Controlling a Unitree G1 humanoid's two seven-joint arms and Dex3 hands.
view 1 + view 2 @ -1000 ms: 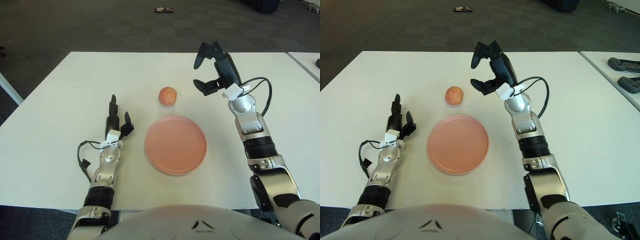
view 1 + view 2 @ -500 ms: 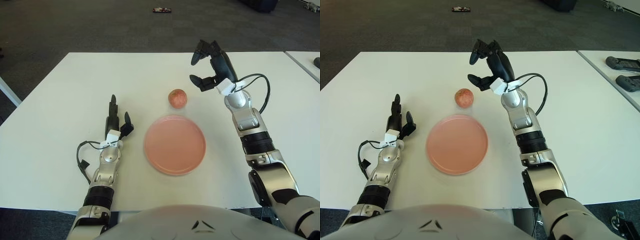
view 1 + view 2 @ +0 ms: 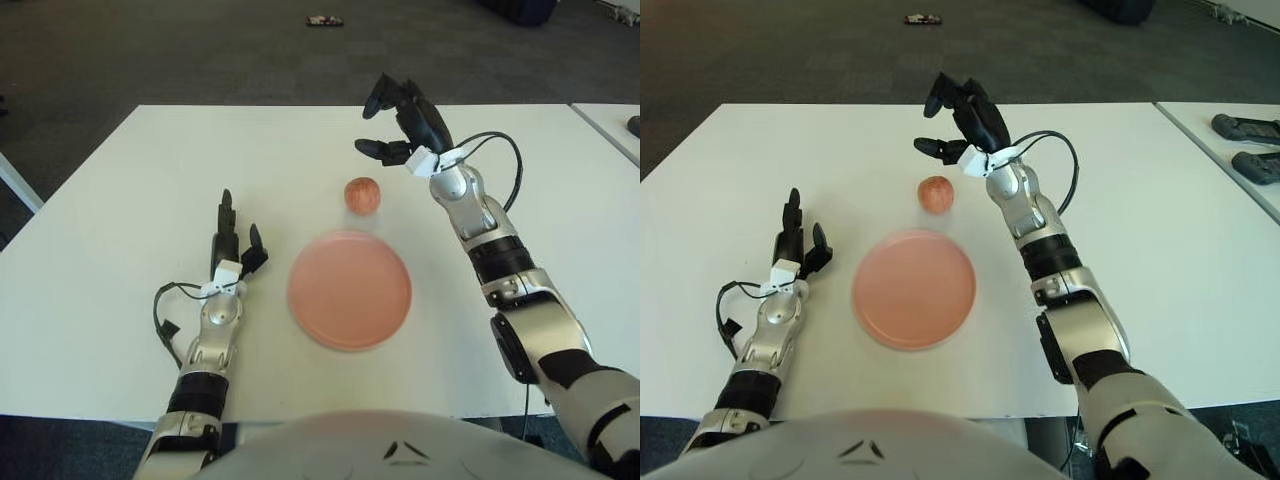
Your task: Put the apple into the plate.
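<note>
A reddish apple (image 3: 363,195) sits on the white table (image 3: 120,200), just beyond the far rim of the pink plate (image 3: 350,289). My right hand (image 3: 393,120) hovers above and slightly behind the apple, fingers spread, holding nothing. A gap shows between the hand and the fruit. My left hand (image 3: 232,243) shows to the left of the plate with its fingers extended and nothing in them.
A second white table (image 3: 1230,135) stands at the right with dark controllers (image 3: 1248,128) on it. Dark carpet lies beyond the far table edge, with a small dark object (image 3: 325,20) on the floor.
My right hand has swung left and toward the far side, from right of the apple to above it. The left hand has not moved.
</note>
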